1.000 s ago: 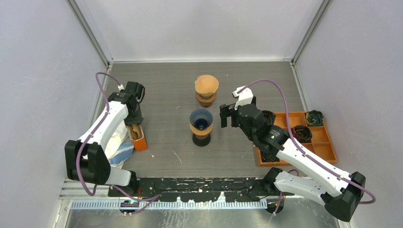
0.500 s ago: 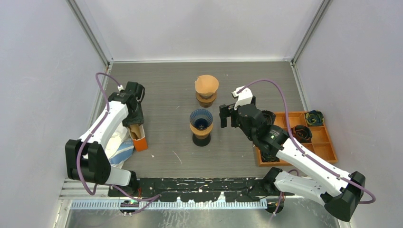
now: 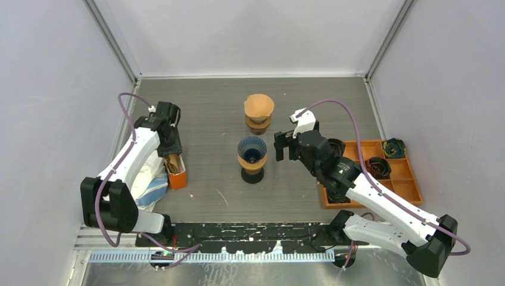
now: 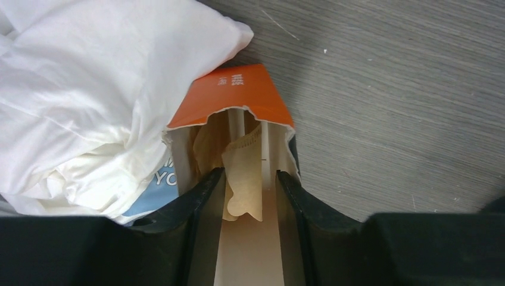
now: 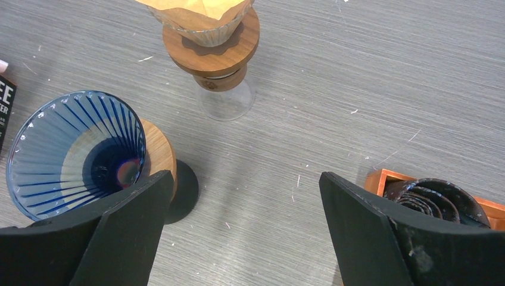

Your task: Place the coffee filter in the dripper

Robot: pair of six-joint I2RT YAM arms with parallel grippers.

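Jaws of left tool (image 4: pixel 251 174) stand half-open astride coffee filter (image 4: pixel 245 185).

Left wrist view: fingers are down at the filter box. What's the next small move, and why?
Probably close the left gripper on the brown filter: it sticks out of the orange box between the open jaws, unpinched, and the blue dripper is empty.

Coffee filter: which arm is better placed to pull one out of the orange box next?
Left. The left gripper is at the open orange box, fingers parted either side of a brown coffee filter. The right gripper hangs open beside the blue dripper, away from the box.
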